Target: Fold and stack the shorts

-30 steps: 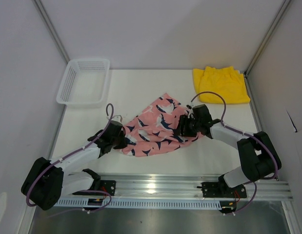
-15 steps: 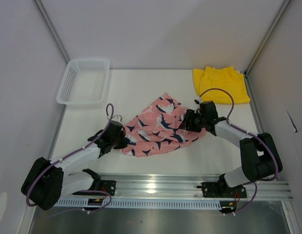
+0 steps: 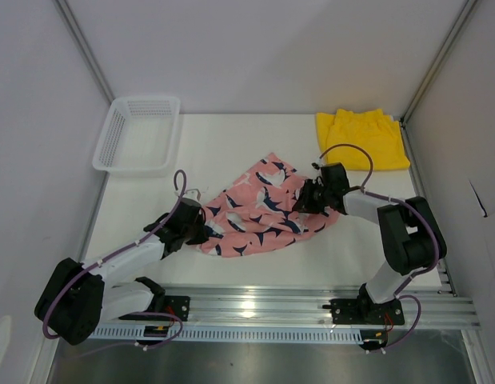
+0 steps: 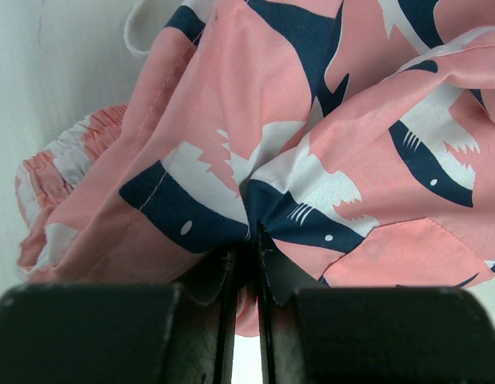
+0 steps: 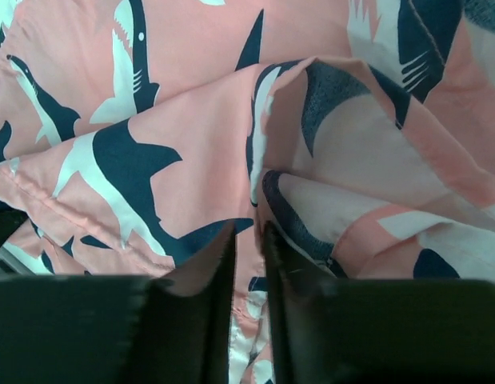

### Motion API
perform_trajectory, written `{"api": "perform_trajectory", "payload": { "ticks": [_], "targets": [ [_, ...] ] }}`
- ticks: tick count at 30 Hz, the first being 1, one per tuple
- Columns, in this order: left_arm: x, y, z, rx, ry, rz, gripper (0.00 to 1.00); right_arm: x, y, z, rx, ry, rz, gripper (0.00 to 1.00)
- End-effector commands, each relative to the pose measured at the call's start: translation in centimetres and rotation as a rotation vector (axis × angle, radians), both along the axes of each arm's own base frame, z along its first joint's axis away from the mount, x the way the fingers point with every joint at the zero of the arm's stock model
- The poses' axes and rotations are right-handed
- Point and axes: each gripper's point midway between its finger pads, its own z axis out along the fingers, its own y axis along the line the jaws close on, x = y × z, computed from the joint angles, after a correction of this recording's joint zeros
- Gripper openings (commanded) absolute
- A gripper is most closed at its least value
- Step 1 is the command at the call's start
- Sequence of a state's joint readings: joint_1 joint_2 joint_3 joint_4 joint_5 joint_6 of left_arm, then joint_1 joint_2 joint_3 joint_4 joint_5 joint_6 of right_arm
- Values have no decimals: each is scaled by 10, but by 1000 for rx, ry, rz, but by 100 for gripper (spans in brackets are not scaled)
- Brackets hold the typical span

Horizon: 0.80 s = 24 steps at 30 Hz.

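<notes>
- Two pairs are in play: the pink shorts (image 3: pixel 259 210) lie rumpled in the middle of the counter (image 3: pixel 231 144). The yellow shorts (image 3: pixel 361 140) sit flat in the far right corner, well apart from them.
- Your left end effector (image 3: pixel 197 224) is clenched on a pinch of the pink shorts at their near-left end. The wrist view shows the cloth bunched right between the nearly touching jaws.
- Your right end effector (image 3: pixel 305 198) is at the opposite, right-hand edge. Its jaws are drawn close with a fold of the printed cloth between them, so it looks like a grasp.
- What matters most is that the pink shorts lie between the two end effectors. Their long axis runs diagonally from near-left to far-right, one end effector at each end.
- For stacking, the yellow shorts lie just beyond your right end effector, so that arm is much the nearer. The basket (image 3: pixel 137 134) stands off at the far left.
</notes>
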<state>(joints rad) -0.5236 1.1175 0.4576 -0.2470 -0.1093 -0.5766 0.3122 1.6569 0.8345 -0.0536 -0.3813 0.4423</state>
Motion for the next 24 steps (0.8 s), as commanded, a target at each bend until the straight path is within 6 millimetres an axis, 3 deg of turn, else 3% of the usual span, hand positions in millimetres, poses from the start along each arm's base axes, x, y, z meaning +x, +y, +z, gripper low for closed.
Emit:
{"api": "perform_trajectory", "payload": {
  "ticks": [1,5,10,13,18,21,24],
  "targets": [
    [4,0,4,-4,-28,16,14,13,12,17,62,-47,29,19],
    [4,-1,6,-12,-34,14,14,24,20,49,120,-123,42,0],
    [9,-4,20,-29,-58,15,14,47,16,115,214,-247,42,0],
    [12,-5,31,-38,-76,18,14,62,-1,168,298,-341,22,0],
    [15,-4,52,-51,-124,31,16,60,-21,236,388,-498,20,0],
    [16,0,63,-50,-151,44,21,57,-32,257,409,-530,10,0],
    [16,2,72,-57,-176,46,27,52,-34,259,414,-513,14,0]
  ]
}}
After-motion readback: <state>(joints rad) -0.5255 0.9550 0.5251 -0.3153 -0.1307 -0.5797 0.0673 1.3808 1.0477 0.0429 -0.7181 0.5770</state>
